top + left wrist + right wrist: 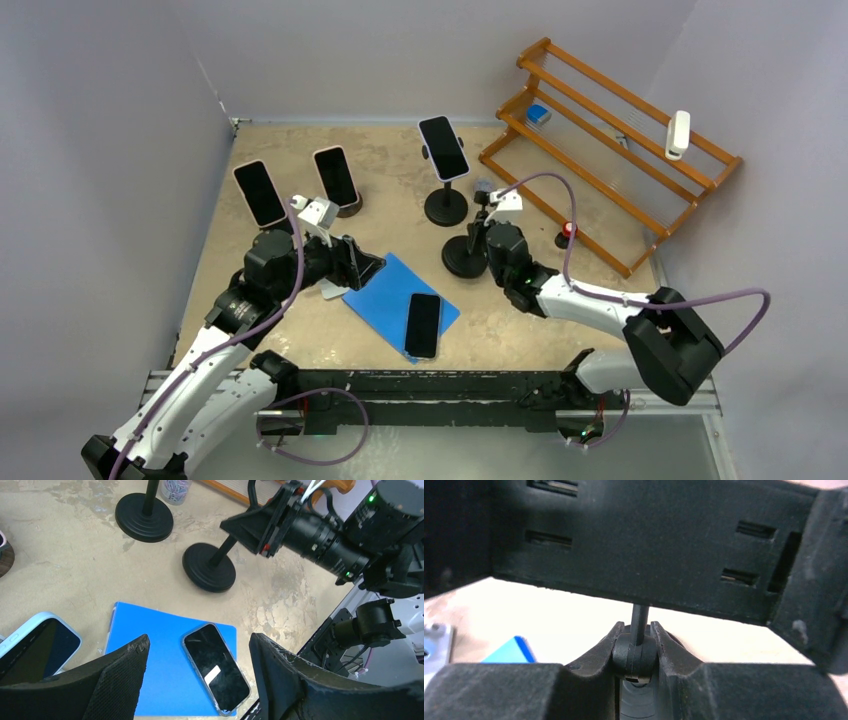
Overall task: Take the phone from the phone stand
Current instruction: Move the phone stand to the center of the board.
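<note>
Right gripper [635, 652] is clenched on the small black ball joint [634, 662] in the neck of the black round-based phone stand [465, 257], which stands just beyond the far right corner of the blue rectangular mat [385, 290]

I think the danger is in this grip. The joint is round and smooth, so the pads [591, 660] can slide off it. A pull to the side may also tip the stand or drag its base towards the mat. The second black stand [445, 207], further from the mat, carries a phone and is near enough to be hit. The slotted black cradle plate [664, 545] fills the right wrist view, so its front is hidden there; from the left wrist view I see no phone on it.

The jaws are almost together, touching the joint on both sides and nothing else. The left gripper [199, 640] hangs over the mat with its jaws wide apart and empty. The dark glossy phone [423, 325] lies flat, screen up, on the mat's near corner, so I judge it is already out of the stand. A careless descent of the left gripper could push it off the mat
</note>
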{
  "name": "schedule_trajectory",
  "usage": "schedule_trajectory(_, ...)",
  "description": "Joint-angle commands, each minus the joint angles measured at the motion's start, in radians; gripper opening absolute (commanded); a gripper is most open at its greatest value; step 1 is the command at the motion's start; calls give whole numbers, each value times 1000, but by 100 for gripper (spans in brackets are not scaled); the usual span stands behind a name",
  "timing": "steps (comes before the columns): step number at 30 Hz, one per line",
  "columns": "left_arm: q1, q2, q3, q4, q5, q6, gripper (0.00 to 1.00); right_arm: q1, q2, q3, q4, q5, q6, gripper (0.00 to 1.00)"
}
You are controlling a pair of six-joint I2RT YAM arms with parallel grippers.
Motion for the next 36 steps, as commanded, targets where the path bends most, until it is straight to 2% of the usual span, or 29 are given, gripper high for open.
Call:
schedule_trajectory(1, 4, -12, 0, 45, 17, 16, 71, -62, -55, 124, -13, 113, -57, 0)
schedule_trajectory(6, 4, -9, 0, 45, 21, 14, 71, -177, -11, 198, -63, 173, -40, 0)
schedule_trajectory(14, 4, -13, 0, 45, 20, 14, 71, -282, 137, 318, -84, 205, -50, 0)
schedule_trajectory(29, 4, 2, 0, 46, 22, 14, 71, -358, 298, 399, -44, 216, -75, 0)
schedule_trajectory(35, 4, -1, -3, 49, 25, 15, 71, -359, 335, 397, -52, 200, -37, 0)
schedule_trajectory(36, 4, 1, -3, 49, 27, 16, 71, -359, 340, 399, -57, 200, -35, 3)
